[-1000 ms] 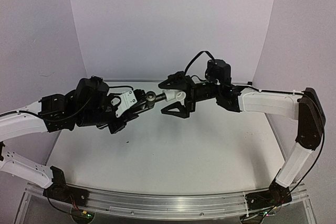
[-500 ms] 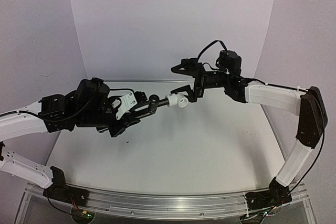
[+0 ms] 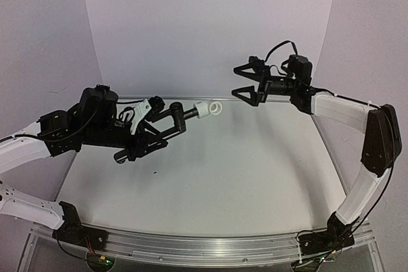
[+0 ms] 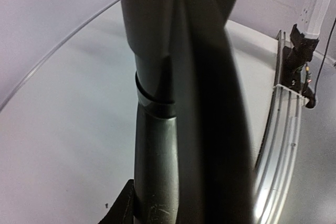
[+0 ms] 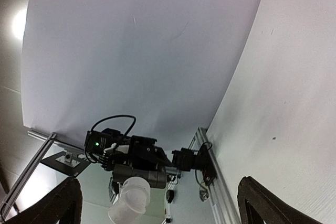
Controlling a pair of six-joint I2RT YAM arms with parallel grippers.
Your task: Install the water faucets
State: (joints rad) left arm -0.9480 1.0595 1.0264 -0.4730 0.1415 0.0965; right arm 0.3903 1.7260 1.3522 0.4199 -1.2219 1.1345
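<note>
My left hand (image 3: pixel 152 125) is clamped on the pipe (image 3: pixel 180 117), white fitting (image 3: pixel 207 109) seemingly seated on its tip; my right hand (image 3: pixel 237 81) gapes empty. Best hold the pipe level.

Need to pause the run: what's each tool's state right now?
Left tool: closed on the black pipe, which carries the white fitting.
Right tool: open, holding nothing.

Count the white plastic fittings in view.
1 fitting: on the end of the black pipe held by the left gripper, above the table. The open right gripper holds none.
</note>
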